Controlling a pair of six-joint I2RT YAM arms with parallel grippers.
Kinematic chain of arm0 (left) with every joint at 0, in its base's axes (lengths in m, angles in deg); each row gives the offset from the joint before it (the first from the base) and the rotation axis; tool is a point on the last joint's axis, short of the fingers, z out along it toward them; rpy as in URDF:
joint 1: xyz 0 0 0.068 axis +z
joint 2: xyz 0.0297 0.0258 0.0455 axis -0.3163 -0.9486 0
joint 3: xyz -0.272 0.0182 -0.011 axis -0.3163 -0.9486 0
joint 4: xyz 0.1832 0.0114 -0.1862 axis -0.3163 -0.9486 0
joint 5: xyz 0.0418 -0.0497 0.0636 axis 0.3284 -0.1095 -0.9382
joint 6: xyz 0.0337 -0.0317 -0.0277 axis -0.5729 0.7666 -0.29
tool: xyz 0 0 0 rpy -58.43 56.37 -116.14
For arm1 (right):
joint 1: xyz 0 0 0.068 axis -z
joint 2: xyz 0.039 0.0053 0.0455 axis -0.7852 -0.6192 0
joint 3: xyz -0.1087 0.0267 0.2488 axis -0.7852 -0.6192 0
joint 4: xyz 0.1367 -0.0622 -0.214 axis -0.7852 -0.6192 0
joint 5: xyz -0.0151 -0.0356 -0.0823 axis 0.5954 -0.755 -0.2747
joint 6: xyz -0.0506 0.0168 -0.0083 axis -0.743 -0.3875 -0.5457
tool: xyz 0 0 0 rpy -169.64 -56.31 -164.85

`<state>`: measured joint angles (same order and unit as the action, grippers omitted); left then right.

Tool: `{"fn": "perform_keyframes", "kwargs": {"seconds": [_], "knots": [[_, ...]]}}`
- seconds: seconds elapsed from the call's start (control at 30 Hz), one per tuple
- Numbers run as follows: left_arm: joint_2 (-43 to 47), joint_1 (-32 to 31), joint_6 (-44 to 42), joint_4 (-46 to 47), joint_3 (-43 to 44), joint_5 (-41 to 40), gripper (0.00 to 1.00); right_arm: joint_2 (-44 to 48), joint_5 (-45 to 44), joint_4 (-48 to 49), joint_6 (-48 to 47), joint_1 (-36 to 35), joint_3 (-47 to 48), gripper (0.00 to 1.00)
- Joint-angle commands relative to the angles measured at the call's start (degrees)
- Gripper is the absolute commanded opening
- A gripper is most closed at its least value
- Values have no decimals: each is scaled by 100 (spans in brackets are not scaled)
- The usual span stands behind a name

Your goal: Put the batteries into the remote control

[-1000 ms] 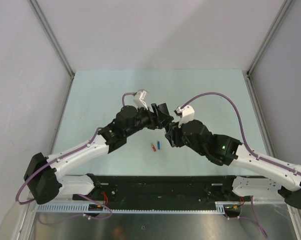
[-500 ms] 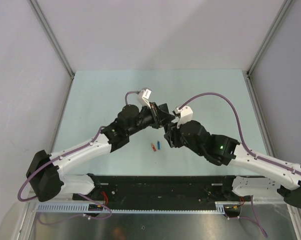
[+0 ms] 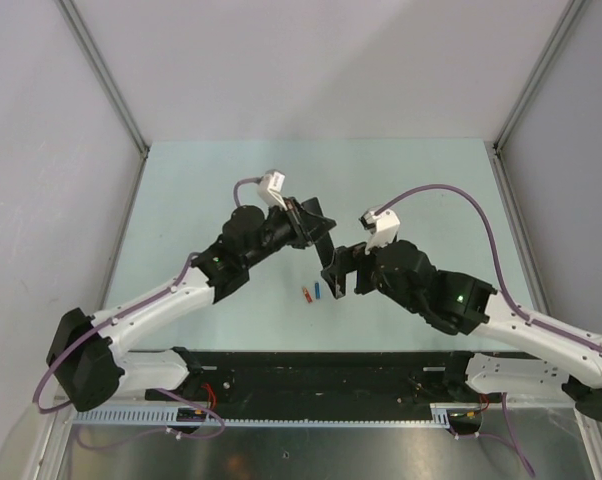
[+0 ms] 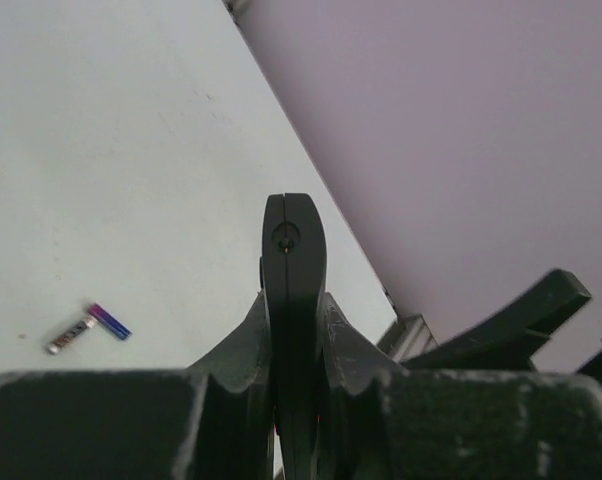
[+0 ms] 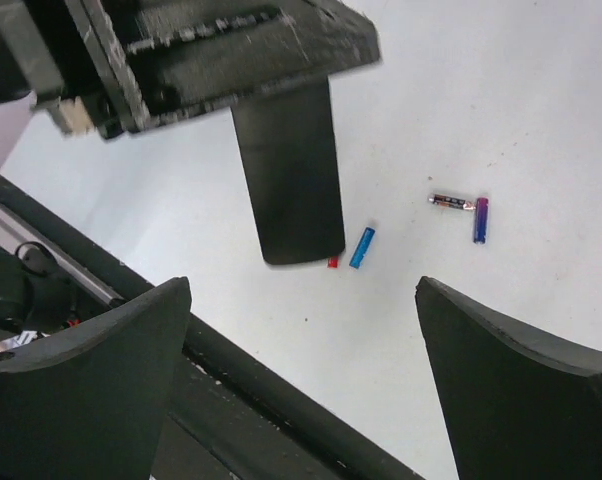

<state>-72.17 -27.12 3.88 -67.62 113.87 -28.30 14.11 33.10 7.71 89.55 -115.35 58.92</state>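
Observation:
My left gripper (image 3: 315, 222) is shut on the remote control (image 3: 324, 250), a slim black bar that hangs from it above the table. In the left wrist view the remote control (image 4: 293, 235) shows edge-on, pinched between the fingers of the left gripper (image 4: 293, 305). My right gripper (image 3: 347, 268) stands open just right of the bar, touching nothing. From the right wrist view the remote control (image 5: 289, 185) hangs ahead of the wide-open right gripper (image 5: 301, 290). On the table below lie a blue battery (image 5: 361, 247), a red one (image 5: 332, 262) half hidden, and two more batteries (image 5: 479, 220).
A black base plate (image 3: 321, 375) runs along the near edge, seen as a dark rail (image 5: 211, 365) in the right wrist view. White walls with metal posts (image 3: 106, 75) enclose the pale green table (image 3: 201, 180). Purple cables loop over both arms.
The left gripper shut on the remote control. The right gripper then opened and let go of it. The left arm lifted the bar slightly.

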Motion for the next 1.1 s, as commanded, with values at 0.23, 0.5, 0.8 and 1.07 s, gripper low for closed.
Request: {"fn": "perform_keyframes", "kwargs": {"seconds": [0.23, 0.5, 0.8, 1.07], "knots": [[922, 539, 141, 974, -714, -681, 0, 625, 561, 831, 1138, 594, -290, 100], [1335, 346, 274, 3505, -2279, -1480, 0, 750, 3778, 3715, 2968, 2590, -1909, 95], [1239, 83, -149, 3524, -2174, -1526, 0, -358, 4834, 4638, 3337, 2547, -1882, 96], [1098, -75, -315, 3524, -2095, -1578, 0, -674, 4860, 5174, 3495, 2494, -1882, 89]]}}
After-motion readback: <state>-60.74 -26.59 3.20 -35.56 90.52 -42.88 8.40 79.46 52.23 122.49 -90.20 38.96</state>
